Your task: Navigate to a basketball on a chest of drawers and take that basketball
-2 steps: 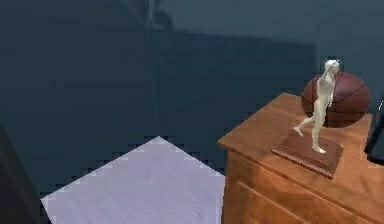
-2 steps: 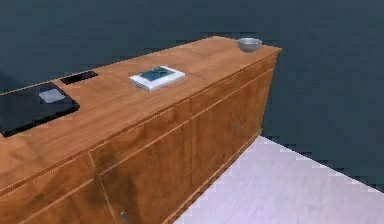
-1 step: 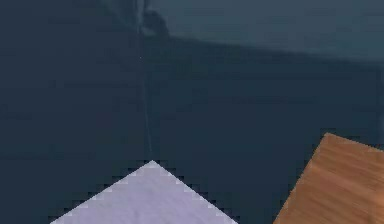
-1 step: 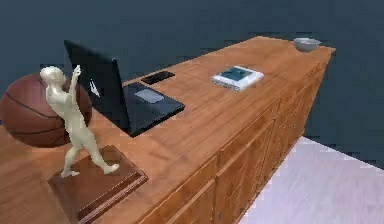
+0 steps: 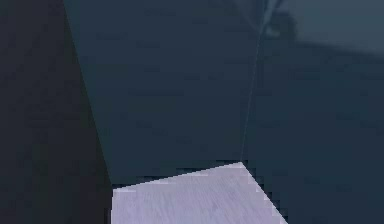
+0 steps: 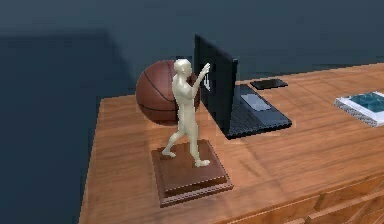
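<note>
One thing I am failing to tell is the gripper's state — I am seeing the basketball (image 6: 155, 92) on the wooden top (image 6: 300, 160) behind a statuette (image 6: 186, 115), beside a laptop (image 6: 222, 80), and judging it light, roll-prone — best taken across its middle.

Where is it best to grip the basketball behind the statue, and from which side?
Probably grip the basketball across its bare upper half, from above or from the arm side view's left: it is round, the statue stands in front and the open laptop flanks its right.

One basketball (image 6: 153, 92), one statue (image 6: 185, 118), one laptop (image 6: 256, 113), one book (image 6: 364, 105).
</note>
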